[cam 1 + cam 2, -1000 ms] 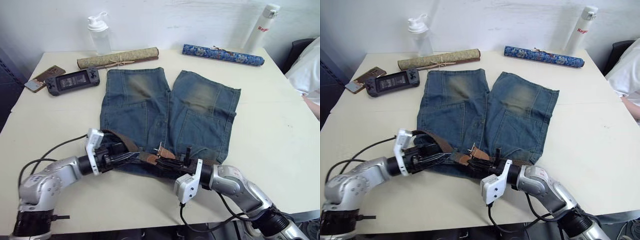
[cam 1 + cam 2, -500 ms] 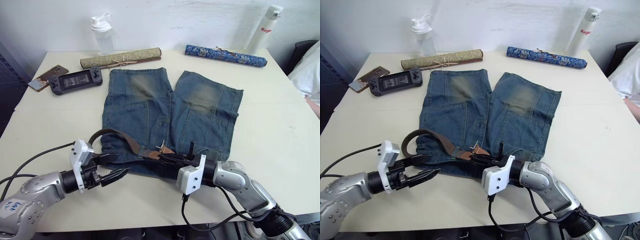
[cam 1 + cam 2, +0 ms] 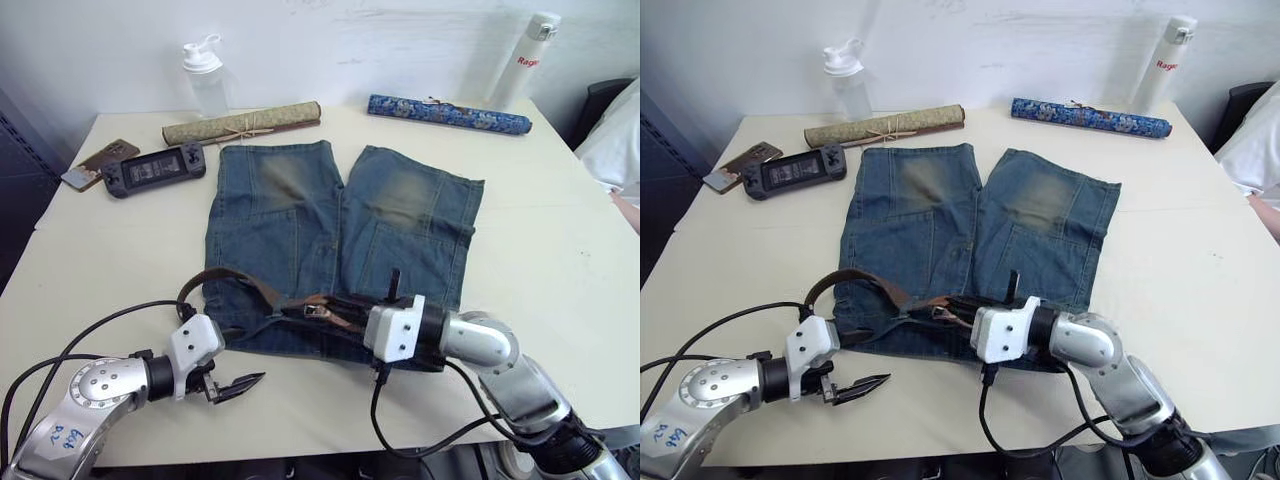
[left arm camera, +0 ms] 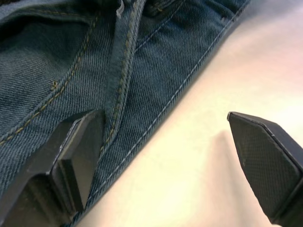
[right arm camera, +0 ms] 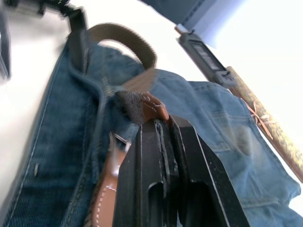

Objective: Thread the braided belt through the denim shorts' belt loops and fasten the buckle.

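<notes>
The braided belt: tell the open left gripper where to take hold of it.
Grip the braided belt on its raised loop off the denim shorts near their left waist corner. The left gripper, open astride the shorts' waist edge, should come from the near-left; the arch stands clear of the cloth, giving both fingers room.

I read red letters "Rage" on the white bottle [image 3: 524, 62], cut off there. My left arm's sticker [image 3: 62, 440] carries illegible handwriting.
</notes>
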You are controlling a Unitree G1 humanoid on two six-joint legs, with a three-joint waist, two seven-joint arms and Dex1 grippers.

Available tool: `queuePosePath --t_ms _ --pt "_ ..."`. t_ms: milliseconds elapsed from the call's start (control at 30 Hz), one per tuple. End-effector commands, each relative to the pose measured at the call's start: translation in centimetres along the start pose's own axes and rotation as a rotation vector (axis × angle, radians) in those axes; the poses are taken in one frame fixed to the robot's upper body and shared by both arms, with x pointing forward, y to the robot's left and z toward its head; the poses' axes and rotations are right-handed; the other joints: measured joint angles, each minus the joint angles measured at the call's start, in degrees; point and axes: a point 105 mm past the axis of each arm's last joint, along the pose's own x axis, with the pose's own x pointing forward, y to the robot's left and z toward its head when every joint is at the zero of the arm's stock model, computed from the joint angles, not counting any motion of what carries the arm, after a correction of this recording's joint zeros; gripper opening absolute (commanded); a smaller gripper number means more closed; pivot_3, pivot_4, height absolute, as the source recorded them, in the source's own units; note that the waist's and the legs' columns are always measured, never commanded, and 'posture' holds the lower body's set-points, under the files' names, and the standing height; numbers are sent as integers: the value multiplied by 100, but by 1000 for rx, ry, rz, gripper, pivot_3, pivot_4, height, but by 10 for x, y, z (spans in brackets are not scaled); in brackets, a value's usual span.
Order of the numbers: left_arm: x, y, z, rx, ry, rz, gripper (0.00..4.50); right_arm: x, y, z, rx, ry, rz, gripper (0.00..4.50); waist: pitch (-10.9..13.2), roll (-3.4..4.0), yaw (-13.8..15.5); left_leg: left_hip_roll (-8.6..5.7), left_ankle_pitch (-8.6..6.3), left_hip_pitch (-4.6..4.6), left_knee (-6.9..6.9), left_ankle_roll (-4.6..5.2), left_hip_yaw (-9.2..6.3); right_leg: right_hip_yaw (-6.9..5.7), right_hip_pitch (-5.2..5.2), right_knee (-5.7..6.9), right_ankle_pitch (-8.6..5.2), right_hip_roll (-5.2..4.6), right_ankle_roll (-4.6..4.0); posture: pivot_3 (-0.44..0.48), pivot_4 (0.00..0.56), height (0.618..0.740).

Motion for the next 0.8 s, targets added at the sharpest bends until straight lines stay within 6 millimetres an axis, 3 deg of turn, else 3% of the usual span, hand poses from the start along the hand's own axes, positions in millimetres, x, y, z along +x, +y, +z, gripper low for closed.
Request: queuePosePath --t_ms 33,433,667,800 --pt "0 -15 -52 -131 177 -46 4478 -10 -25 20 25 -33 -58 0 -8 13 -2 0 -2 0 0 3 1 2 0 1 0 0 0 0 150 717" --pt "-1 -18 -56 -103 187 -56 4478 -61 -92 11 15 65 -170 0 -16 21 -2 -2 -12 32 -21 18 26 23 9 0 -1 0 -1 0 150 717" --pt "-1 -16 -56 -86 176 -40 4478 -74 -106 15 12 78 -193 0 -22 31 -4 -2 -7 67 -66 20 57 51 13 -12 -1 1 -1 0 150 717" --pt "0 -11 -44 -57 127 -18 4478 -69 -107 18 11 62 -192 0 -22 31 -2 -2 -7 68 -67 20 63 57 8 -12 -1 0 -1 0 150 717"
